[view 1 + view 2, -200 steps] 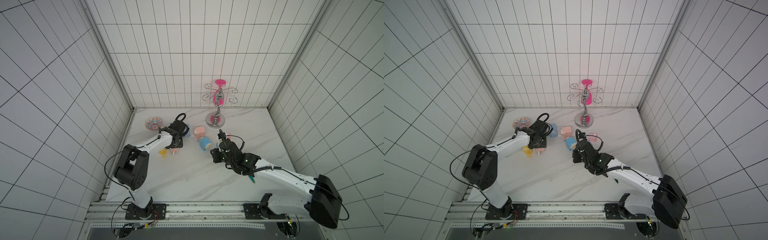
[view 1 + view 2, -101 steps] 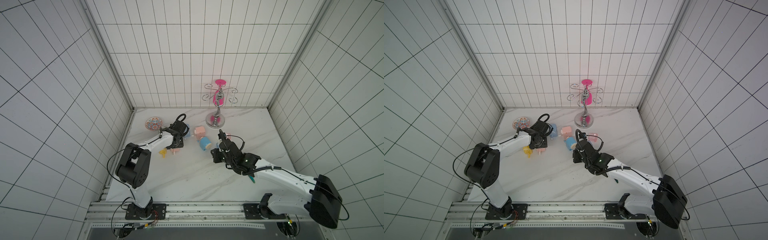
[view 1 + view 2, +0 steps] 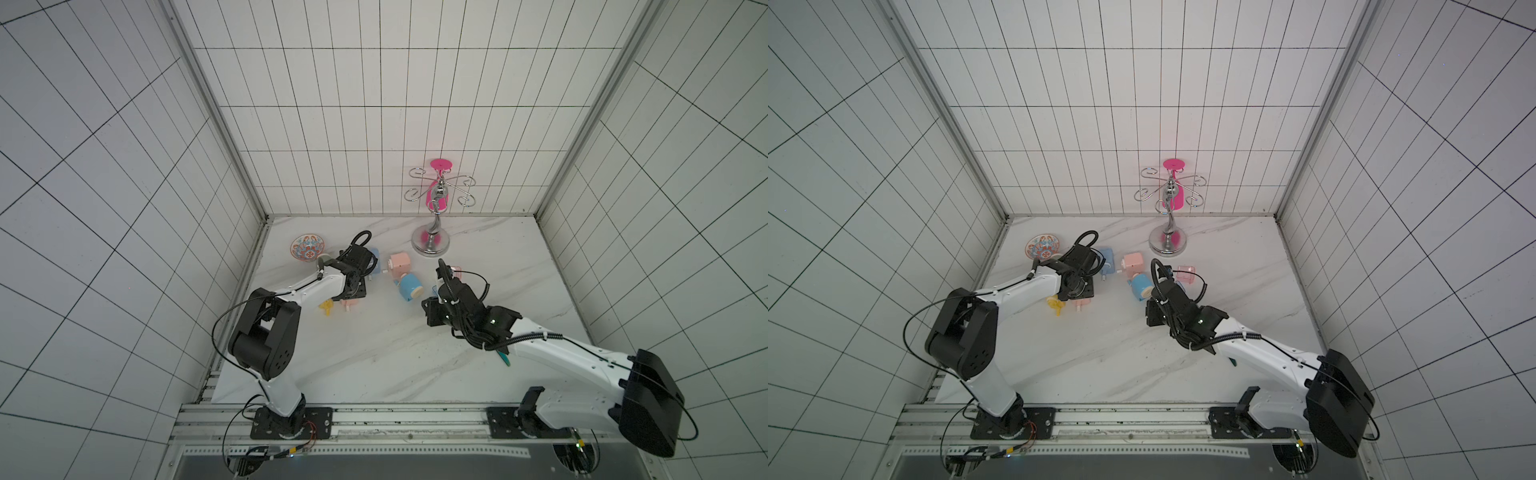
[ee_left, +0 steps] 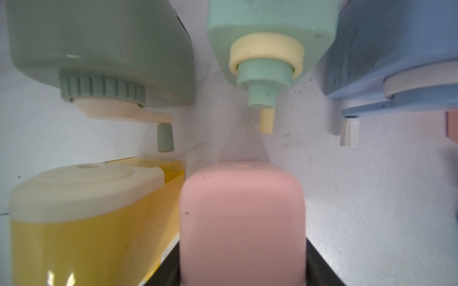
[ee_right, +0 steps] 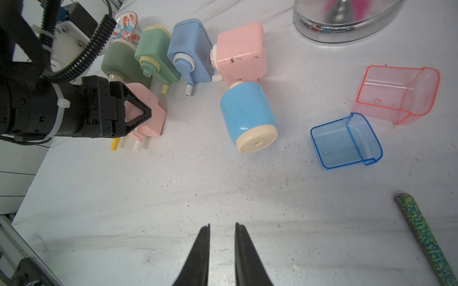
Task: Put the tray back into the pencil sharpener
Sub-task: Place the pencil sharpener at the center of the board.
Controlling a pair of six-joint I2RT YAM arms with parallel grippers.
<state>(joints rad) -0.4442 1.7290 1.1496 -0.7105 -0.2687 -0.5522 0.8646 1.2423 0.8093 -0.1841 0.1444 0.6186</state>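
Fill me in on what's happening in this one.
The left gripper is clamped on a pink pencil sharpener that sits beside a yellow sharpener. The right gripper hangs over the table, jaws slightly apart and empty. A clear blue tray and a clear pink tray lie loose near a round blue sharpener. Neither tray is inside a sharpener yet.

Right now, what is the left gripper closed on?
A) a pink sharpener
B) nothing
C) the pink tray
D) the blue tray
A: the left wrist view shows the pink sharpener clamped between the jaws of the left gripper, while the blue tray and the pink tray lie loose on the table.
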